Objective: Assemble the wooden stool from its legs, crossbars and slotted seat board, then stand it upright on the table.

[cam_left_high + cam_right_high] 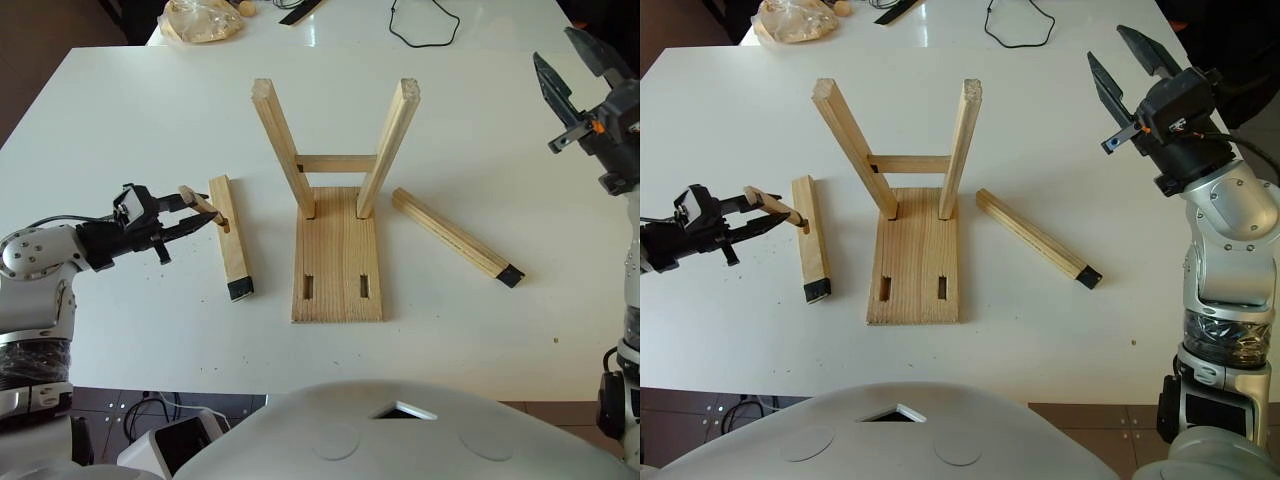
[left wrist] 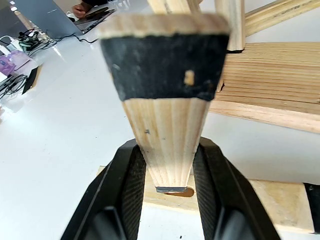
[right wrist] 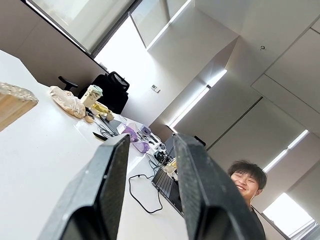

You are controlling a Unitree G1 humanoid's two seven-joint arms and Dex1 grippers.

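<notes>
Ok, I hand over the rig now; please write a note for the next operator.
Left claw: shut on a crossbar, its tip at the hole in the left loose leg.
Right claw: open, empty, raised.
Seat board lies flat; two legs joined by a second crossbar stand in its far slots.
To do: seat this crossbar, add the right loose leg, fill both near slots, stand the stool upright.

The far end of the board [image 1: 337,265] is blocked by two upright legs [image 1: 283,145] joined by a crossbar [image 1: 335,163], with a narrow gap left between them. The near slots [image 1: 308,287] are uncovered from above. Left of the board, passage is barred by a loose leg [image 1: 232,238] and the left gripper [image 1: 195,213], clamped on a short bar [image 1: 205,207]. Right of the board, a second leg [image 1: 455,237] is laid slantwise, and the right gripper [image 1: 1107,43] is held spread above it. Bare table [image 1: 130,120] is left nearer than the board
</notes>
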